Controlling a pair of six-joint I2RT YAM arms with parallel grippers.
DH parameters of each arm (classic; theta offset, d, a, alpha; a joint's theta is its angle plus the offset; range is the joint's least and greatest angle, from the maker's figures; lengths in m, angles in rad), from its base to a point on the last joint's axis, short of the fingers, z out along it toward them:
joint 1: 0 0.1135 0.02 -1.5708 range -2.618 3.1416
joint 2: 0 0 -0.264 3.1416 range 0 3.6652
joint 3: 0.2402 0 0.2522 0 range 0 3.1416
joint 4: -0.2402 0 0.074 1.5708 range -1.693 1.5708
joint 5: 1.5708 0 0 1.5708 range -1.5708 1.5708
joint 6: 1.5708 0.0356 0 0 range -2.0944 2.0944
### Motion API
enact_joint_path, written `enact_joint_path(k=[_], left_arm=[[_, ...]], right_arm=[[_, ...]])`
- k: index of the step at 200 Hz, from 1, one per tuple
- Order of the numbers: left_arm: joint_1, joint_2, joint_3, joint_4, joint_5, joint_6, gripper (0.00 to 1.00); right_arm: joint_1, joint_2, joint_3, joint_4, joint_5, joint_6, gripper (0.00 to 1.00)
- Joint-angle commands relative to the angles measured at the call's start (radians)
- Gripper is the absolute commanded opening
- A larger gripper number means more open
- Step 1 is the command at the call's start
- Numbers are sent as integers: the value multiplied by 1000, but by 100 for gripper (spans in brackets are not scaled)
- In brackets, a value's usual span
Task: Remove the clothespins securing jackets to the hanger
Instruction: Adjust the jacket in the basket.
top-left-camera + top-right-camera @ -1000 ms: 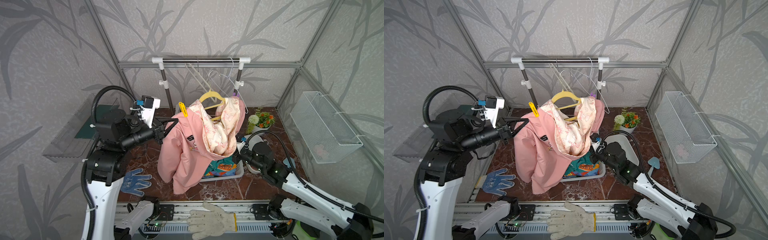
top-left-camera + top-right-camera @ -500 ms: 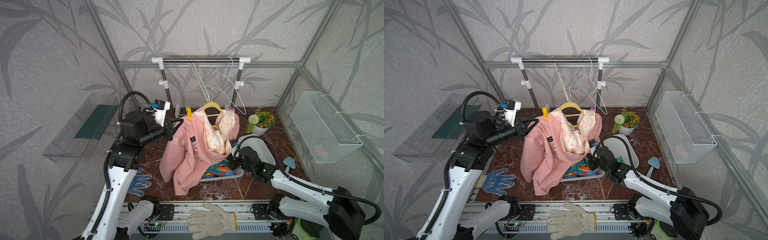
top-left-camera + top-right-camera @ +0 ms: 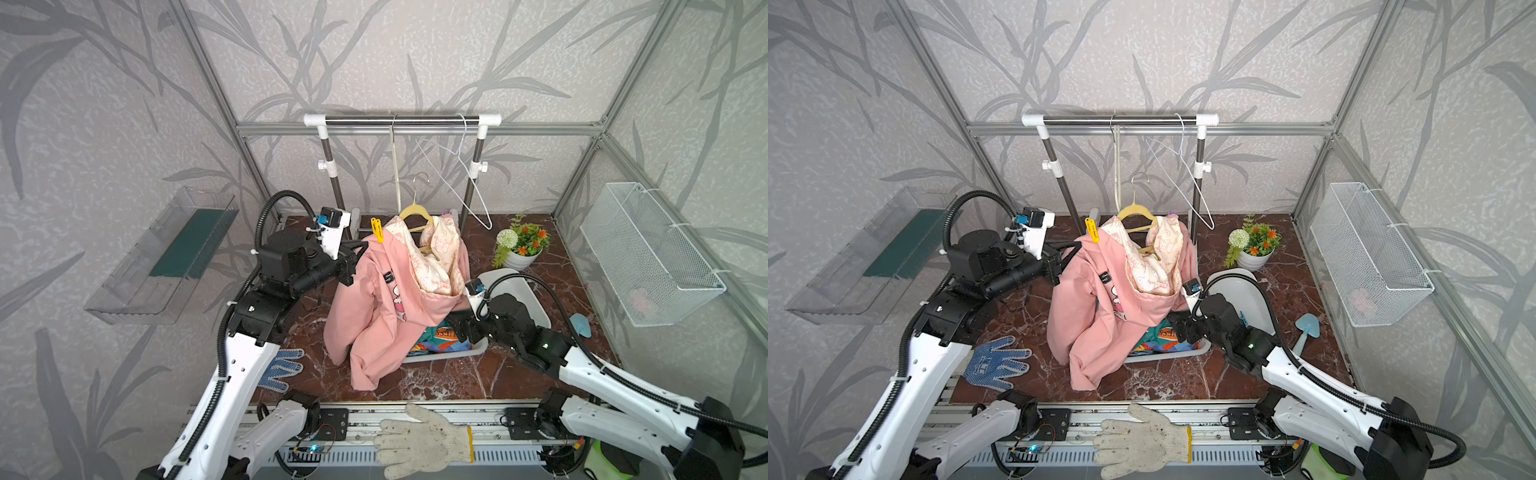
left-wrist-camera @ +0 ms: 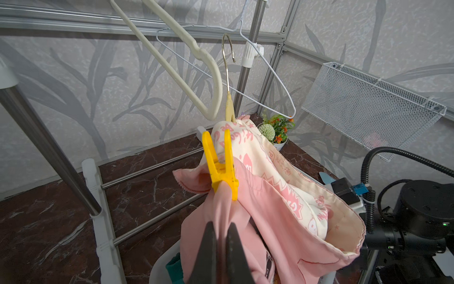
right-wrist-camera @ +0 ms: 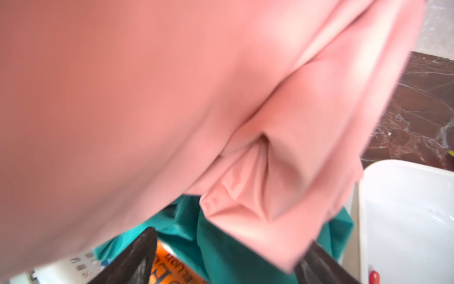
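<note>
Lower now, the jacket (image 3: 388,299) sags; left hand (image 4: 221,248) pinches its fabric, right hand (image 5: 226,258) gapes open.

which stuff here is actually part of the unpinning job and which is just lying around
Part of the job:
- yellow clothespin
- pink jacket
- yellow hanger
- left claw, shut on the jacket's fabric

Lying about:
- teal garment
- white glove
- blue-dotted glove
- flower pot
- wire basket

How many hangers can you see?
3: a cream plastic hanger and a white wire hanger on the rail, and a yellow hanger inside the pink jacket, off the rail.
</note>
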State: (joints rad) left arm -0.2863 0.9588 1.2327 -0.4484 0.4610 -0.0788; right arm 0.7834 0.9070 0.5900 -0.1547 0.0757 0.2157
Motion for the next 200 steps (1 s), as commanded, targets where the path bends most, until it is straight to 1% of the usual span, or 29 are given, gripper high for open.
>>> enact_joint_path(k=[1, 16, 46, 66, 85, 96, 100, 111, 123, 140, 157, 177, 200], left_arm=[[0, -1, 26, 28, -28, 48, 0], [-1, -1, 27, 22, -18, 50, 0], [-7, -8, 21, 7, -27, 74, 0], [-18, -3, 20, -3, -51, 80, 0], [-36, 3, 22, -3, -73, 84, 0], [-50, 7, 23, -4, -93, 90, 0], [-56, 8, 24, -4, -102, 91, 0], [-71, 10, 25, -8, -120, 98, 0], [-87, 9, 24, -4, -145, 100, 0], [-126, 3, 19, 0, -208, 111, 0], [-177, -7, 3, 9, -285, 125, 0], [-213, -19, -21, 28, -350, 117, 0], [-224, -9, -19, 26, -364, 97, 0]], right_arm=[[16, -65, 41, -155, 46, 33, 86], [16, -102, 54, -212, 84, 52, 87], [22, -147, 83, -324, 119, 89, 87], [57, -186, 96, -353, 129, 116, 82], [156, -209, 122, -370, 181, 158, 80], [231, -208, 139, -382, 243, 194, 80], [282, -206, 145, -387, 273, 206, 79], [376, -199, 160, -387, 346, 234, 79], [466, -179, 172, -370, 416, 266, 79], [566, -126, 188, -313, 467, 306, 79], [649, -47, 204, -218, 505, 346, 79], [710, 56, 232, -113, 497, 371, 81], [724, 178, 277, -26, 392, 405, 84]])
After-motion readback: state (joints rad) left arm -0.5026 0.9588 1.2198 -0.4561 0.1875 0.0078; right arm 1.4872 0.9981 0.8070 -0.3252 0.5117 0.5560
